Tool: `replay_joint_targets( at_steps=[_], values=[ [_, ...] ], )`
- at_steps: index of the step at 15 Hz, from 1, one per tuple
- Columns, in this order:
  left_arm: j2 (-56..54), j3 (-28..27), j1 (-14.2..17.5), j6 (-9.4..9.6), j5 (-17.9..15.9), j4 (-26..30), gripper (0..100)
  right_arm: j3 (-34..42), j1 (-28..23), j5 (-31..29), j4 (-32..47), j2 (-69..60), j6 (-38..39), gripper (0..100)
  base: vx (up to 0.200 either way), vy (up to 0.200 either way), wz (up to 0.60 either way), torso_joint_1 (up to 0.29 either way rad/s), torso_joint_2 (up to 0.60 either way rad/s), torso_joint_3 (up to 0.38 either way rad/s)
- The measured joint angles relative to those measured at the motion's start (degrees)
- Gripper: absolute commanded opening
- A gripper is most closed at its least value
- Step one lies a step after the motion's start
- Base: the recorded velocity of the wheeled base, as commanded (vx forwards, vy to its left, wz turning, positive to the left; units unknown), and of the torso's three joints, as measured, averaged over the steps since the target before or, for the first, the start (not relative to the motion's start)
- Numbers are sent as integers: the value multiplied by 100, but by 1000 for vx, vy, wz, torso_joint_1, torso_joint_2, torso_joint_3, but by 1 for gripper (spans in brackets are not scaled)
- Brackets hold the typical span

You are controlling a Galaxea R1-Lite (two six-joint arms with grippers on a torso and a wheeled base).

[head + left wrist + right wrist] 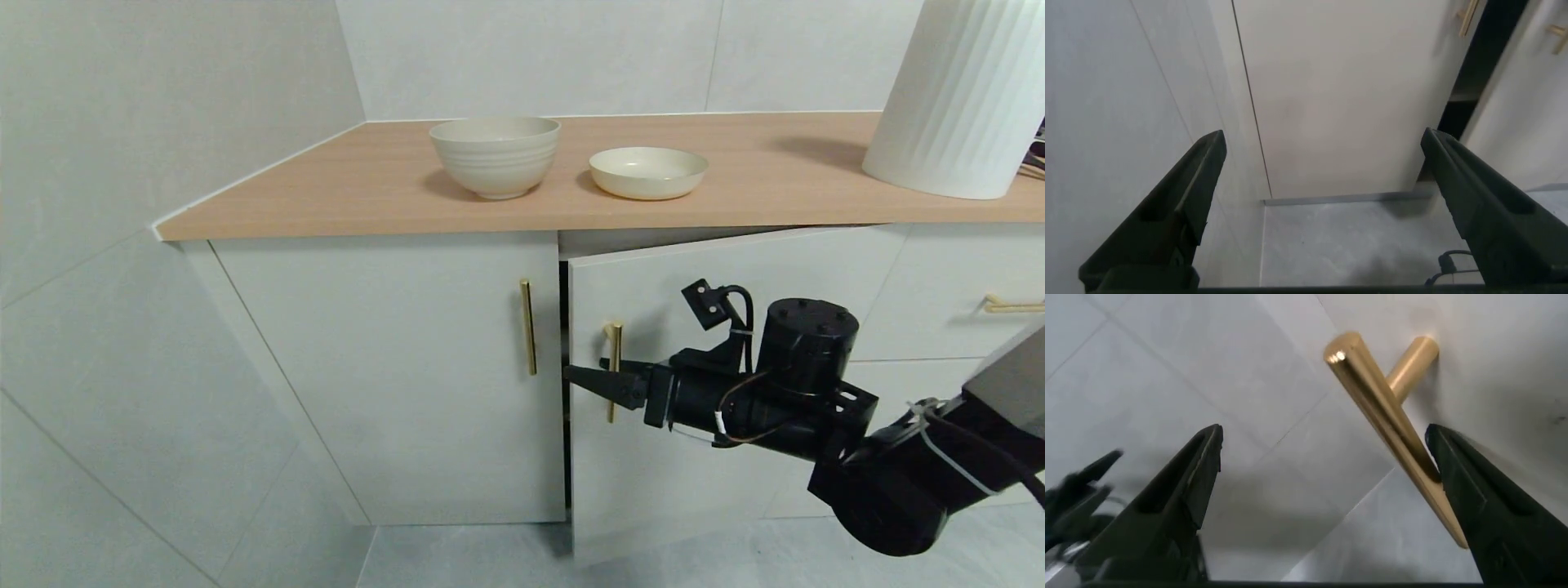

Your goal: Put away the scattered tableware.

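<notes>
Right hand [588,371] at gold handle [614,343], door [645,482] ajar

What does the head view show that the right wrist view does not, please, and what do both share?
The head view takes in the deep bowl and the shallow bowl on the wooden countertop, the ribbed white container, and the right cabinet door standing ajar. The right wrist view adds the post fixing the gold handle to the door, with the bar close beside one finger of the open right gripper. Both share that handle and that gripper at it.
</notes>
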Motion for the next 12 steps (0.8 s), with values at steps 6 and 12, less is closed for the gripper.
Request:
replay_joint_targets(
  at_steps=[6,12],
  values=[
    [0,0,2,9,1,0,100,907,204,435,-629,-549,-16,100,0,0,0,0,0,0],
    [0,0,0,24,0,-10,100,1018,228,497,-653,-716,-35,100,0,0,0,0,0,0]
  ],
)
